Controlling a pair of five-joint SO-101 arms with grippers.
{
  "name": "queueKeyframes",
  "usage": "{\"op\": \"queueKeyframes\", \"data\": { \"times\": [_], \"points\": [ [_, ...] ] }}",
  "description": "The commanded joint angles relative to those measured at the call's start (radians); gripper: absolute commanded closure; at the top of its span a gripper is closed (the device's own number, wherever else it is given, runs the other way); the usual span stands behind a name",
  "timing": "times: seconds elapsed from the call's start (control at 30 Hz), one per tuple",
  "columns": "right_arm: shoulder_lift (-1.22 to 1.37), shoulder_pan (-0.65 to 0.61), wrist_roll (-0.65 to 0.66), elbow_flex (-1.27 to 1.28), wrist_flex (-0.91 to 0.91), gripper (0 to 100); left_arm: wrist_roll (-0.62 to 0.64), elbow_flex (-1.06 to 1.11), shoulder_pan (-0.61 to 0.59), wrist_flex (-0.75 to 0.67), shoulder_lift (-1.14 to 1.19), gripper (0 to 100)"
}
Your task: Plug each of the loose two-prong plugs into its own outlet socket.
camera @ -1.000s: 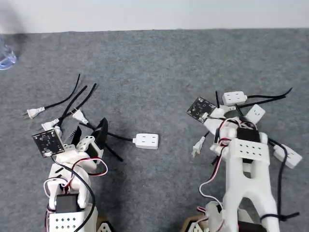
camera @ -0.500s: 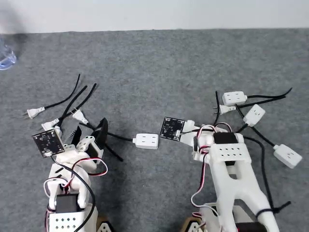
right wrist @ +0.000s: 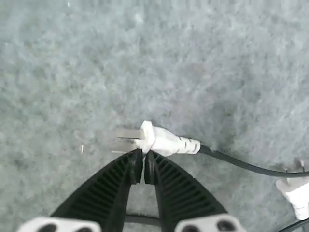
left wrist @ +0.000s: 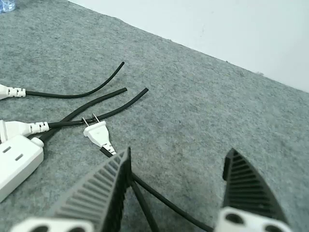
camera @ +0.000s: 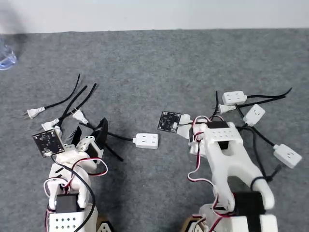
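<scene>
- At the left of the high view, three loose plugs (camera: 31, 113) lie just above the left gripper (camera: 89, 129). Its wrist view shows the fingers spread wide, the nearest plug (left wrist: 99, 135) ahead and a black cord (left wrist: 164, 200) running between them.
- In the centre sits one outlet (camera: 146, 140), with bare carpet (camera: 154, 67) above it.
- To the right, the wrist view shows the right gripper (right wrist: 144, 157) pressed together, tips right at a plug (right wrist: 161, 139) lying on the carpet. From above, three outlets (camera: 234, 98) trail toward the right edge.

Outlet socket (left wrist: 14, 164) and second plug (right wrist: 294, 193) cut by edges
</scene>
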Motion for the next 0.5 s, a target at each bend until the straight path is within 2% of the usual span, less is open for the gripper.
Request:
{"op": "queueKeyframes", "data": {
  "times": [0.0, 0.17, 0.33, 0.4, 0.47],
  "points": [
    [0.045, -0.016, -0.06, -0.074, -0.027, 99.1, 0.003, -0.012, -0.003, 0.002, 0.0, 71],
    [0.013, -0.053, -0.121, -0.103, -0.016, 99.1, 0.003, -0.012, -0.003, 0.002, 0.0, 71],
    [-0.024, -0.035, -0.12, -0.103, -0.018, 99.1, 0.003, -0.012, -0.003, 0.002, 0.0, 71],
    [-0.038, -0.005, -0.051, -0.106, -0.015, 97.8, 0.003, -0.012, -0.003, 0.002, 0.0, 71],
    [-0.056, 0.027, 0.012, -0.103, 0.01, 90.5, 0.003, -0.012, -0.003, 0.002, 0.0, 71]
  ]
}}
